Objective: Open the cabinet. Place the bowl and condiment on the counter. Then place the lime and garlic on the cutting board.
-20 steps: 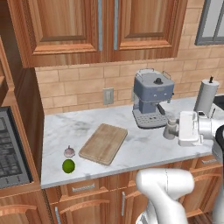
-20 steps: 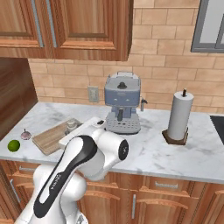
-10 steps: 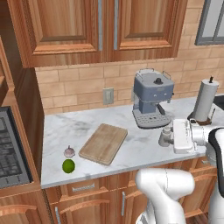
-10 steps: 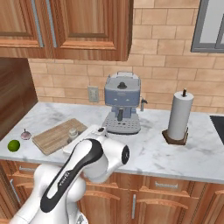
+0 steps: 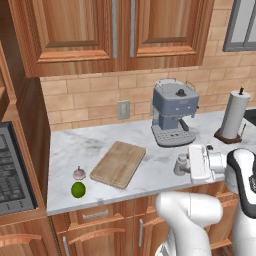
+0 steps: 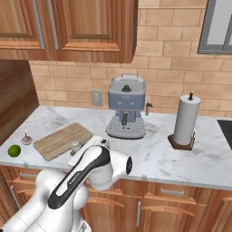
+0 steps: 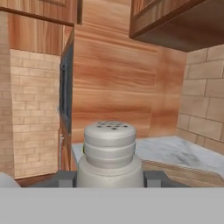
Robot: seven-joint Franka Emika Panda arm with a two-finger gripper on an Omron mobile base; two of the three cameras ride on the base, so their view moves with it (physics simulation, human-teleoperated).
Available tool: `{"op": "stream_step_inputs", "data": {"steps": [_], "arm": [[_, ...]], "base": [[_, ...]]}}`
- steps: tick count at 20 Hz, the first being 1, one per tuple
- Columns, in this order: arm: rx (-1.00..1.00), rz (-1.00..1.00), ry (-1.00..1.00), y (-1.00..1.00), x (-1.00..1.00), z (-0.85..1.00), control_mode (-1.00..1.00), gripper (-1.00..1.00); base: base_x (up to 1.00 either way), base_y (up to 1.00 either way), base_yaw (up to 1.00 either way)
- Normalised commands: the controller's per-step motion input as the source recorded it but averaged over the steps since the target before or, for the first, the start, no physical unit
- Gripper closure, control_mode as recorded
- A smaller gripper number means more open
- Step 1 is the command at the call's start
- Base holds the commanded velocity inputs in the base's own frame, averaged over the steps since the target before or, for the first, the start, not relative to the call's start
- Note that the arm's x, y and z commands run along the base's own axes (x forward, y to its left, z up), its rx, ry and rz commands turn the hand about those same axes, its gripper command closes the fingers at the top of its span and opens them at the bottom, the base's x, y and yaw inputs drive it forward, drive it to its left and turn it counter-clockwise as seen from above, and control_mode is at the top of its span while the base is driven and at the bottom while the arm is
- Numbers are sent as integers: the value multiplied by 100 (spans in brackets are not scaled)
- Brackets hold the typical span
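My gripper [image 7: 109, 178] is shut on the condiment [image 7: 109, 148], a pale grey shaker with a holed cap that stands upright between the fingers [image 7: 65, 178]. The condiment [image 5: 181, 164] hangs low over the counter [image 5: 90, 145] near its front edge, right of the cutting board [image 5: 119, 163]; whether it touches the marble I cannot tell. The lime [image 5: 78, 189] and garlic [image 5: 79, 173] lie on the counter left of the board. The cabinet [image 5: 75, 30] doors above look closed. The bowl is out of view. From the right I see the condiment [image 6: 75, 146], board [image 6: 63, 139], lime [image 6: 14, 150] and garlic [image 6: 26, 139].
A grey coffee machine [image 5: 172, 112] stands at the back wall behind the gripper. A paper-towel roll [image 5: 234, 114] stands at the far right. A built-in microwave is left of the counter, set in a tall wooden cabinet.
The arm has carried the condiment down and a little to the left, from beside the coffee machine toward the counter's front edge. The grip stayed the same.
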Motion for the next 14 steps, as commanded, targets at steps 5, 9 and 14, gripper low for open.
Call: {"op": "stream_step_inputs", "data": {"steps": [5, 9, 14], "arm": [[0, 8, 0, 0, 32, -34, -100, 100], [0, 6, 0, 0, 29, -25, -100, 100], [0, 3, 0, 0, 33, -15, -100, 100]], "base": [[0, 0, 0], [0, 0, 0], [0, 0, 0]]}}
